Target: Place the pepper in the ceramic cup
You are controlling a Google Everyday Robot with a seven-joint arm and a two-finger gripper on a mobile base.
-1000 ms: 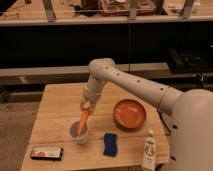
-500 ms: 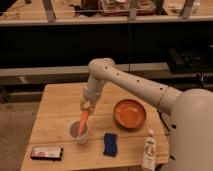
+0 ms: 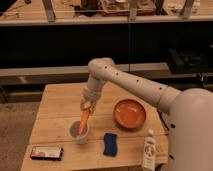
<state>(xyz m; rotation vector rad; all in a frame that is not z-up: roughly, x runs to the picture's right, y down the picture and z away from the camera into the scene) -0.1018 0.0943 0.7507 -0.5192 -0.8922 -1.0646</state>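
Note:
The orange-red pepper [image 3: 84, 121] stands tilted with its tip inside the small pale ceramic cup [image 3: 79, 136], which sits on the wooden table [image 3: 55, 107] near the front left. My gripper [image 3: 88, 106] hangs from the white arm directly above the cup. It is shut on the pepper's upper end. The pepper's lower part shows inside the cup's rim.
A wide orange bowl [image 3: 129, 113] sits right of the cup. A blue sponge [image 3: 110, 144] lies in front, between cup and bowl. A white bottle [image 3: 148, 150] stands at the front right edge. A dark flat packet [image 3: 46, 152] lies at the front left corner. Dark shelving stands behind.

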